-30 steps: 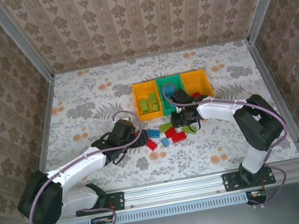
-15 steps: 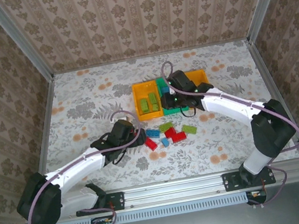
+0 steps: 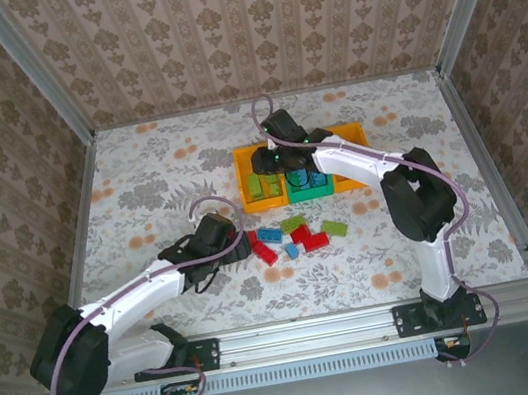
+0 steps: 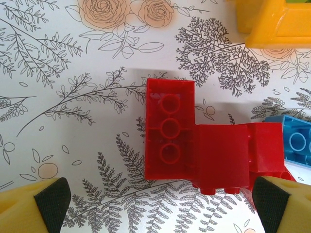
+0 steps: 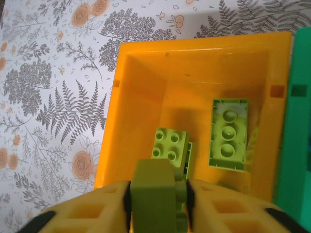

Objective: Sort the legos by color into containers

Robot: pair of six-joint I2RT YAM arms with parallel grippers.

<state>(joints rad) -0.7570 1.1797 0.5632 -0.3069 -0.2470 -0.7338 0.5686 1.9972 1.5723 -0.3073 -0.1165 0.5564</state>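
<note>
The light green brick sat between the pads of the right pincer. As far as the wrist view let us judge, the pincer was opening to let it go, and it hung over the near end of the left orange bin. The brick showed us a plain face.

A second before, that pincer had been down at the loose pile on the tabletop. Half a second before, it had been over the green middle bin, and it had since swung further left. The left arm had barely shifted.

Inside the orange bin a square green brick lay studs up. Just beside it a long green brick lay underside up, its long axis running along the bin toward the far wall.

Under the left arm a red brick lay underside up with three round sockets in a line, its long axis pointing away from the wrist. A second red brick touched its flank, tipped on its side with its studs facing back toward the camera. A blue brick lay just beside that one. The left pincer hovered over the red pair with its fingers spread wide, holding nothing.

The top view gave us what the wrist cameras did not: the three bins in a row, the pile between the arms, and the right pincer reaching across them. The wrist views in turn gave the studs and sockets, which were too small to read from above.
</note>
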